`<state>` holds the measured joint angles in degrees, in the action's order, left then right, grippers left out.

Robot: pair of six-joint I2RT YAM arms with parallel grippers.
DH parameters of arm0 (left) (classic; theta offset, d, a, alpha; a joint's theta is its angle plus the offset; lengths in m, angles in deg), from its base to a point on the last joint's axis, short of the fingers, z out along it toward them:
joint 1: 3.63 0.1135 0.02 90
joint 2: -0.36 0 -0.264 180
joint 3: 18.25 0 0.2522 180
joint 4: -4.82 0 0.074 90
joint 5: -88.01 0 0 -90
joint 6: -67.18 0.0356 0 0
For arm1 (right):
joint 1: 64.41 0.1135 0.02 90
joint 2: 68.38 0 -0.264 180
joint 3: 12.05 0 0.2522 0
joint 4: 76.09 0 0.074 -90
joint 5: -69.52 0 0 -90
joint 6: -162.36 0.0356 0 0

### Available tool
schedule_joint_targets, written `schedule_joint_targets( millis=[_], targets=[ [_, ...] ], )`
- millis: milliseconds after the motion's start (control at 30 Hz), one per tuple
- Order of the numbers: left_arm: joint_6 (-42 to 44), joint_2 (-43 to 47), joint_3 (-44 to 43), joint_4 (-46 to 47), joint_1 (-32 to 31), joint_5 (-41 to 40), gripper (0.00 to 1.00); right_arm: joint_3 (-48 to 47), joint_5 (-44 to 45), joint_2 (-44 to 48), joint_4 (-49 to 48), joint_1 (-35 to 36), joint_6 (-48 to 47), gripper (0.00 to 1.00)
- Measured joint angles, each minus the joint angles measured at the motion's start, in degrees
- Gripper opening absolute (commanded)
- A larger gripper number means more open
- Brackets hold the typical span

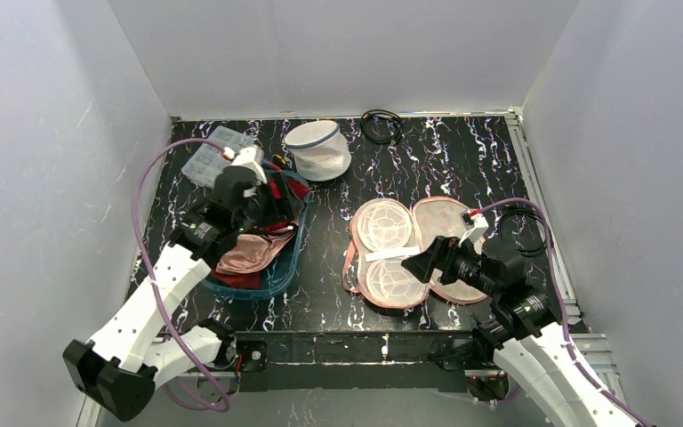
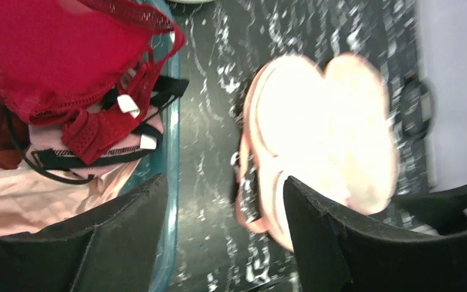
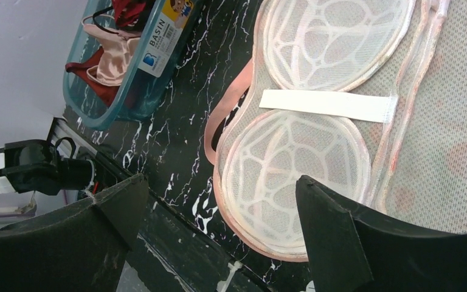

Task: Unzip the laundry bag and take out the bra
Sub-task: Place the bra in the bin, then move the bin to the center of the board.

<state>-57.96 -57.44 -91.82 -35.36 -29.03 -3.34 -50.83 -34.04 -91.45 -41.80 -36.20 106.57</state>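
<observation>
A small white mesh drum with blue-grey trim stands at the back middle of the table, away from both grippers; I cannot tell whether its zipper is open. The laundry bag, a pink-trimmed mesh bra-shaped case (image 1: pixel 405 252), lies spread open at the middle, also in the right wrist view (image 3: pixel 304 152) and blurred in the left wrist view (image 2: pixel 322 134). A red bra (image 2: pixel 48 55) and a pink bra (image 1: pixel 253 253) lie in a teal basin (image 1: pixel 289 267). My left gripper (image 1: pixel 286 213) (image 2: pixel 224 179) is open and empty at the basin's right rim. My right gripper (image 1: pixel 413 261) (image 3: pixel 222 178) is open and empty over the case's near edge.
A clear plastic organiser box (image 1: pixel 209 156) sits at the back left. Black cable coils lie at the back (image 1: pixel 381 124) and at the right (image 1: pixel 525 222). White walls close the table on three sides. The table's front rail (image 3: pixel 176 243) runs under my right gripper.
</observation>
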Motion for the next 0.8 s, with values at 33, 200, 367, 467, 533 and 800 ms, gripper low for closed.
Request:
schedule_joint_targets(
  millis=[33, 200, 367, 467, 533, 800],
  targets=[
    [1.25, -0.35, -0.31, -1.22, -2.91, -2.01, 0.66, 0.00, -0.07, -0.35, 0.00, 0.00, -0.04, 0.98],
    [7.15, -11.02, -2.64, -7.69, -12.59, -12.85, 0.65, 0.00, -0.07, -0.92, 0.02, 0.00, -0.39, 0.99],
    [9.46, -22.47, -3.37, -12.35, -16.44, -18.10, 0.61, 0.00, -0.09, -0.92, 0.02, 0.00, -0.44, 0.99],
    [9.55, -25.29, -3.39, -13.70, -16.61, -19.67, 0.58, 0.00, -0.07, -0.81, 0.09, 0.00, -0.44, 0.99],
    [9.44, -26.01, -3.39, -14.05, -16.61, -20.70, 0.56, 0.00, -0.07, -0.48, 0.39, 0.00, -0.46, 0.99],
    [6.91, -28.15, -2.25, -14.10, -16.41, -26.47, 0.45, 0.00, -0.04, 0.50, 0.83, 0.00, -0.33, 0.99]
  ],
)
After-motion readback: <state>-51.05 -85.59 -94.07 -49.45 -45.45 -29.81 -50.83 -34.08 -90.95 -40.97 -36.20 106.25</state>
